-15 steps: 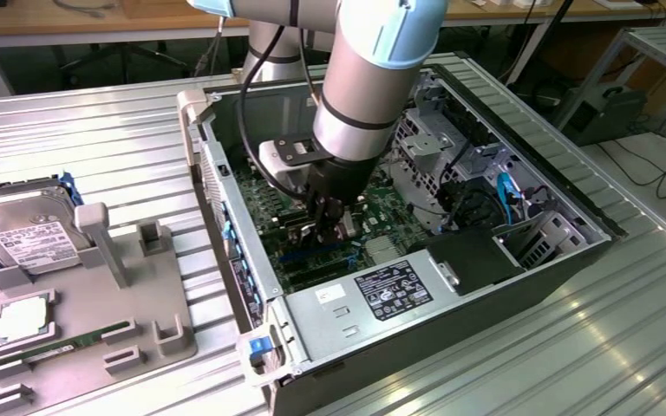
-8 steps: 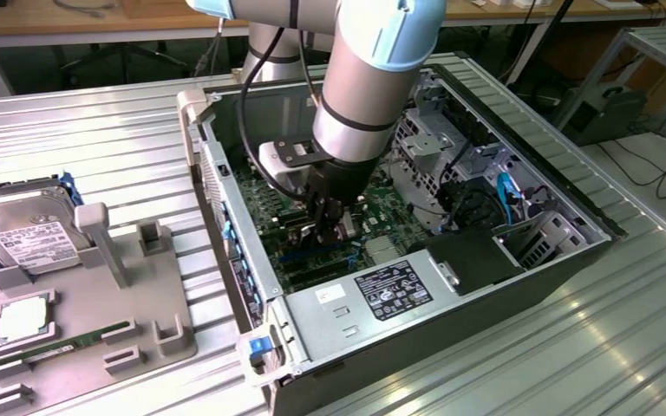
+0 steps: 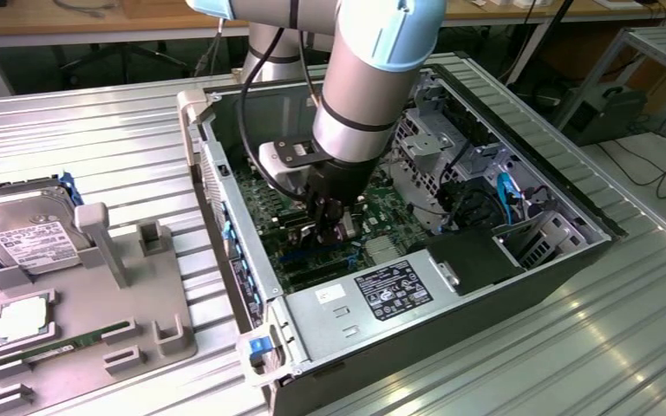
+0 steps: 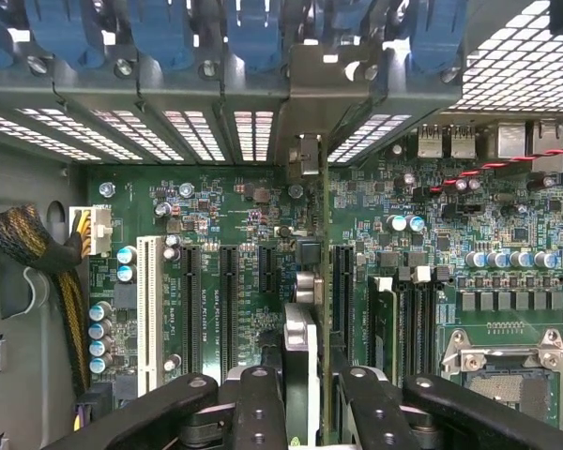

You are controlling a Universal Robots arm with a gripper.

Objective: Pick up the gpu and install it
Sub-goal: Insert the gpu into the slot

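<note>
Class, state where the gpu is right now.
The gpu stands edge-on in the gripper, inside the open computer case over the motherboard, among its black expansion slots.

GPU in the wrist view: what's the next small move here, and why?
Probably a short, straight press toward the motherboard. The gripper holds the gpu edge-on beside a long black slot, with its metal bracket at the case's rear openings. Whether it is already seated cannot be told.

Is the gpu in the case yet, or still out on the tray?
In the case. The gpu stands edge-on over the motherboard between the fingers; whether it's fully seated, cannot tell.
</note>
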